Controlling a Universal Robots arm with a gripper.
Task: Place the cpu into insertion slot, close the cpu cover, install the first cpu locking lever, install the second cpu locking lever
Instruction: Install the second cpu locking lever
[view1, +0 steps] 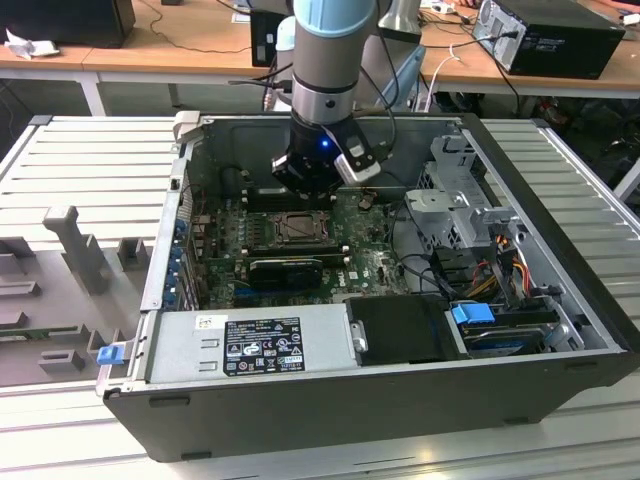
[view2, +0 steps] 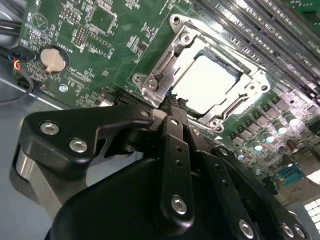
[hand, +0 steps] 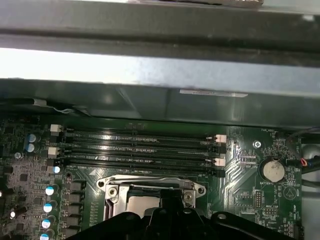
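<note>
Black gripper (view2: 172, 102) fingers sit pressed together into one narrow tip in the second wrist view, clenched with nothing between them, and that tip is at the edge of the cpu cover (view2: 165, 75). Just past the tip, the cpu (view2: 207, 82) lies flat in the insertion slot (view2: 237, 107), its pale face up, showing through the cover's square window; the cover is down over it. Beyond the socket, at about one o'clock in that view, run the long memory slots (view2: 260, 30), and at ten o'clock a round coin battery (view2: 52, 59) sits on the green motherboard (view2: 90, 45).

In the exterior view the gripper (view1: 305, 185) hangs over the socket inside the open computer case (view1: 400, 400), with the insertion slot (view1: 297, 228) just below it at six o'clock. A grey power supply (view1: 250, 345) lies at the near wall, and wooden desks (view1: 190, 40) stand behind.
</note>
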